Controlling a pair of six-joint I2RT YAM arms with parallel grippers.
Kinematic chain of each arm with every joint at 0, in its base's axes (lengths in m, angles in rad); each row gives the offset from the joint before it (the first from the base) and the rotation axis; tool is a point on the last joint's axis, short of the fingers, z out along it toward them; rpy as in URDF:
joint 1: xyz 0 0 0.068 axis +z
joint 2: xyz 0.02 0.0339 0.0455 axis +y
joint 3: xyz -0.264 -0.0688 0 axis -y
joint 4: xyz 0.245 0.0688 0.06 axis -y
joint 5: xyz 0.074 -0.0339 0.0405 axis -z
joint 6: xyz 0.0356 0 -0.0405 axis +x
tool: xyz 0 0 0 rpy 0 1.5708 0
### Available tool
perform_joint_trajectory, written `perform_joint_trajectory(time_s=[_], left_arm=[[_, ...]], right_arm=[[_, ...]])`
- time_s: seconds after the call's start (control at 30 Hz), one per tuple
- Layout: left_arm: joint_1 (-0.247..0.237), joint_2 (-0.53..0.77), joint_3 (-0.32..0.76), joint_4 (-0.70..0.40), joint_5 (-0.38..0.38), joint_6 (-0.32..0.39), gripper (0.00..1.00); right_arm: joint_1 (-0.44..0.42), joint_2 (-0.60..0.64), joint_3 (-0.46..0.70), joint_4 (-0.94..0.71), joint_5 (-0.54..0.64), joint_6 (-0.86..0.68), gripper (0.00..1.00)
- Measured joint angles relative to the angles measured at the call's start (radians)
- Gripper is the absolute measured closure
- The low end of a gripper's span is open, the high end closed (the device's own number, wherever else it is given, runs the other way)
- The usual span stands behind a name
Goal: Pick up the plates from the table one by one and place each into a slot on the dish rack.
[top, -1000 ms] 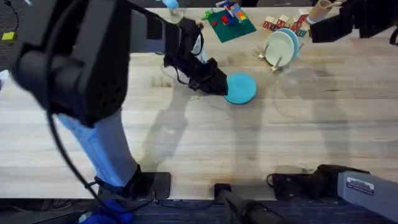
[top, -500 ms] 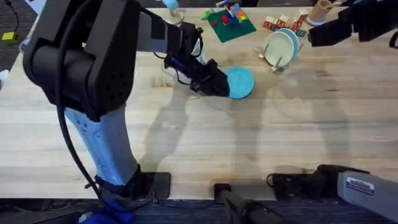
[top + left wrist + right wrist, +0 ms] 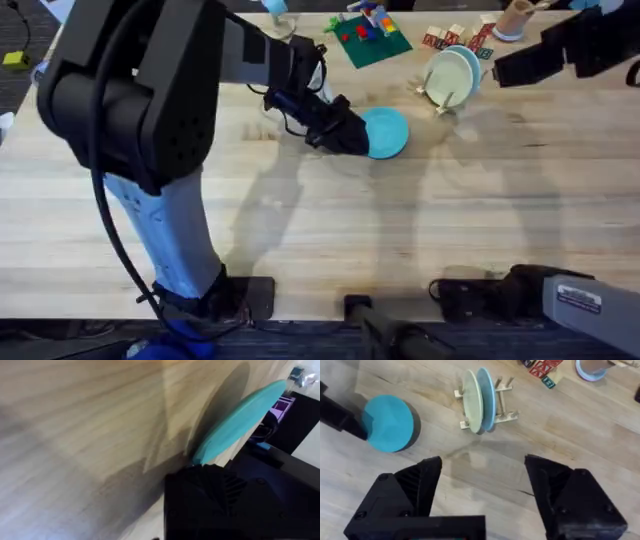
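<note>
pale light-blue round plate [image 3: 488, 396] already slotted in small light-wood dish rack [image 3: 506, 401]; left pincer [image 3: 352, 140] clamps teal round plate [image 3: 385, 133], low beside rack; right pincer [image 3: 481, 491] wide open, empty.

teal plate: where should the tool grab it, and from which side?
By the rim, coming from its left edge, as the left tool does now. The teal plate is thin and flat, so only the edge gives two opposing faces to pinch. It sits tilted off the table, and the left wrist view shows its rim edge-on. The rack lies to its right.
</note>
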Motion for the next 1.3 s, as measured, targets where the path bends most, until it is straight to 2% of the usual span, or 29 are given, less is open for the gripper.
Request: perform_joint_trajectory(time_s=[0.67, 1.03, 1.3], left_arm=[[0.000, 0.000, 0.003, -0.007, -0.002, 0.002, 0.963], [-0.003, 0.024, 0.076, -0.149, -0.049, 0.040, 0.962], [-0.006, 0.039, 0.215, -0.292, -0.138, 0.063, 0.962]], right_arm=[[0.000, 0.000, 0.000, -0.006, 0.000, 0.002, 0.006], [0.000, 0.000, 0.000, -0.006, 0.000, 0.002, 0.005], [0.000, 0.000, 0.000, -0.006, 0.000, 0.002, 0.005]])
